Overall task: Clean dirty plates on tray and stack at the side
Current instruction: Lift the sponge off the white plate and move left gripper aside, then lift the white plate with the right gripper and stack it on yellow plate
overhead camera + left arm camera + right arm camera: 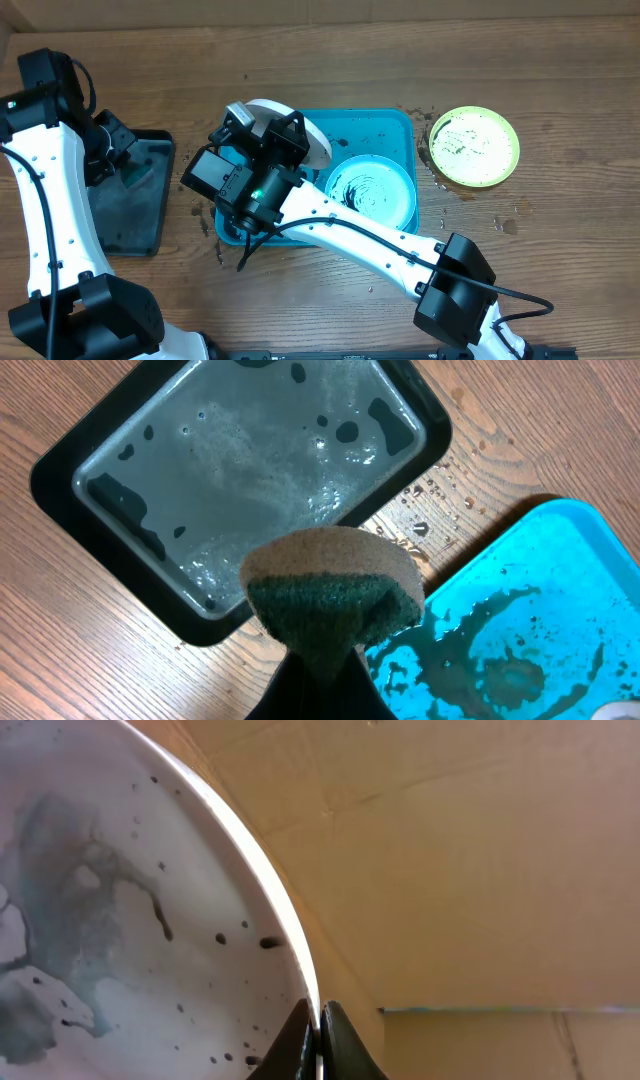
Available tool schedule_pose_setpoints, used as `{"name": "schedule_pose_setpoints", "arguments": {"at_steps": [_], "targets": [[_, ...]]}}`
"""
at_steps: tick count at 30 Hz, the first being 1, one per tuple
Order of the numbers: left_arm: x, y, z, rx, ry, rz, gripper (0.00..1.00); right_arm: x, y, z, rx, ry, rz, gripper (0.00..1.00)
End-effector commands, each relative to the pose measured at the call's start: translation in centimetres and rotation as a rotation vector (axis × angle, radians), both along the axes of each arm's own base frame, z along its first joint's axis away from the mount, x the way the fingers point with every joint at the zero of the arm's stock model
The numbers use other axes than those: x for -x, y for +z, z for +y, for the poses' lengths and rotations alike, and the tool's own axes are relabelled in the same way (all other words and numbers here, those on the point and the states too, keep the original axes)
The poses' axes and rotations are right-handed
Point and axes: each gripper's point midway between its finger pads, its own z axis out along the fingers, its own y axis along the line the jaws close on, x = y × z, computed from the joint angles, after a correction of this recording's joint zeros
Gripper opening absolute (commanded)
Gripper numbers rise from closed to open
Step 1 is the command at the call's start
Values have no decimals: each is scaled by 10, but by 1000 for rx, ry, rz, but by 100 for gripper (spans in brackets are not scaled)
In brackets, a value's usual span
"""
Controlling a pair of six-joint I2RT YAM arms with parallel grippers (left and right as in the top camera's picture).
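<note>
Item, near left: black tray point(50, 478), shallow, holding soapy water. Above its right edge hangs the left gripper point(118, 150), fingers clamped on a sponge point(335, 585), tan backing over green scouring face, apparently wet. Item, centre: turquoise tray point(385, 122), floor wet and smeared black. In its right half lies the mint plate point(372, 190), flat, black swirls across its face. Item, over the tray's far left corner: white plate point(120, 900), held tilted off the tray and pinched at its rim by the right gripper point(318, 1025); grey streaks and black specks show on its face. Item, far right on the table point(560, 250), just beside the tray: yellow-green plate point(473, 147), flat, dark-specked. Step in hand, as judged: setting the white plate down in the turquoise tray. Recommended handling: keep the plate over the turquoise tray so that run-off lands there. Lower it gently until it rests on the tray floor before letting go, since a rim-only hold may slip or pivot.
</note>
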Motion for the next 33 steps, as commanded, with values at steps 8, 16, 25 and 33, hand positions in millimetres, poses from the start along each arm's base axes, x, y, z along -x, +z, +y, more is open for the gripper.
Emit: {"name": "schedule_pose_setpoints", "arguments": {"at_steps": [8, 16, 25, 33], "targets": [[2, -1, 0, 13, 20, -1, 4, 4, 32, -1, -13, 6, -51, 4], [2, -1, 0, 13, 21, -1, 4, 4, 32, -1, -14, 6, -51, 4], [1, -1, -1, 19, 18, -4, 4, 4, 21, 5, -83, 26, -4, 4], [1, -1, -1, 19, 18, -4, 4, -22, -28, -33, -324, -99, 225, 4]]}}
